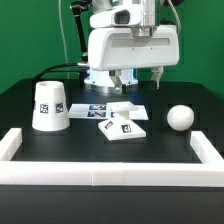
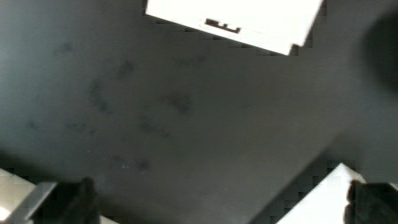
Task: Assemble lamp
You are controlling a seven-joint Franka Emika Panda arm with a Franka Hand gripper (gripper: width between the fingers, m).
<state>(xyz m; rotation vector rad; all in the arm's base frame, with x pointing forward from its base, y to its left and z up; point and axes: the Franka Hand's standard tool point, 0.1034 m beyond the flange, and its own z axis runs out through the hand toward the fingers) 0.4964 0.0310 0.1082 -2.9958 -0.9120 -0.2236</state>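
1. Three lamp parts sit loose in your exterior view: shade (image 1: 50, 105) upright on that view's left, flat base (image 1: 122, 127) in the middle, bulb (image 1: 179, 117) lying well apart on the right. Nothing's joined yet. They look spaced out so each is easy to grab. Your claw (image 1: 140, 80) hangs spread open and empty just behind the base, probably lining up a pick.
2. Wrist view: claw (image 2: 219, 203) wide open, bare surface (image 2: 160, 110) and a white piece's corner between the tips. A white tagged piece (image 2: 240, 25) pokes in at the edge, and I can't tell which part it is.

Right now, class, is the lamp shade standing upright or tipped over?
Upright. In the exterior view the lamp shade stands on its wide end on the table, narrow end up.
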